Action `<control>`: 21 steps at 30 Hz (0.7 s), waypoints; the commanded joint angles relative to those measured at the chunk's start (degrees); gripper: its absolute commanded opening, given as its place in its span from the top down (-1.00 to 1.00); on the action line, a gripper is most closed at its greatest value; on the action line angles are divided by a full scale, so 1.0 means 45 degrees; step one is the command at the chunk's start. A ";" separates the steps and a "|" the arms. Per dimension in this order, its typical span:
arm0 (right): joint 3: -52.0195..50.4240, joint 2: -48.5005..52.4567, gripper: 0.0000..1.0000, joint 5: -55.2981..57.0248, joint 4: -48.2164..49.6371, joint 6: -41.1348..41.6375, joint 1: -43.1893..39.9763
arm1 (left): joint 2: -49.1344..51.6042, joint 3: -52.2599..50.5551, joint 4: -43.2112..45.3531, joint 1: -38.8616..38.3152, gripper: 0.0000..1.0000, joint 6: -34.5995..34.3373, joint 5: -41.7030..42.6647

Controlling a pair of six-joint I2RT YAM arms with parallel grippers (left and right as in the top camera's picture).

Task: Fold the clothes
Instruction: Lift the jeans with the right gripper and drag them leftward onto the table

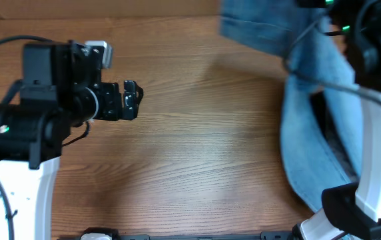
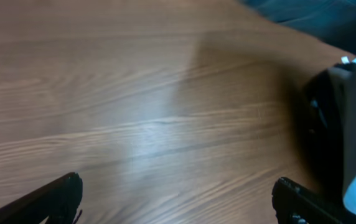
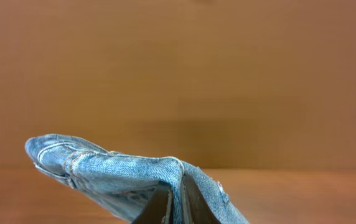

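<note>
Pinching a fold of the jeans (image 3: 103,167), the right gripper (image 3: 173,202) was clamped tight, fingertips together with denim bunched on either side. My read: a lift to get the cloth off the table (image 1: 197,153) so it could be carried over into a fold. In the overhead view the jeans hung as a draped band down the right side, upper end near the top edge by the right arm (image 1: 375,147), lower end reaching toward the near edge; couldn't tell whether the grip was on waist or leg; a stitched seam showed at the free end in the right wrist view. The left gripper (image 1: 132,100) stood wide and held nothing, over bare wood well apart from the cloth; probably parked clear of the swing, or waiting to take the other edge. Containers: none in view, no bin, tray or basket, so no contents to report. The fold looked early; garment not yet laid flat.
</note>
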 commanded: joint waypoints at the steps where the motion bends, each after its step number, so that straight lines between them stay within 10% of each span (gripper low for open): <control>1: 0.0505 -0.0267 0.92 -0.0214 0.0631 -0.0092 0.1384 | -0.0102 0.1632 -0.0913 -0.0083 -1.00 0.0321 -0.1608; 21: 0.0481 0.4192 0.90 -0.0214 0.6737 0.0044 0.4430 | -0.0083 0.6912 -0.3424 -0.0083 -1.00 -0.0175 -0.3099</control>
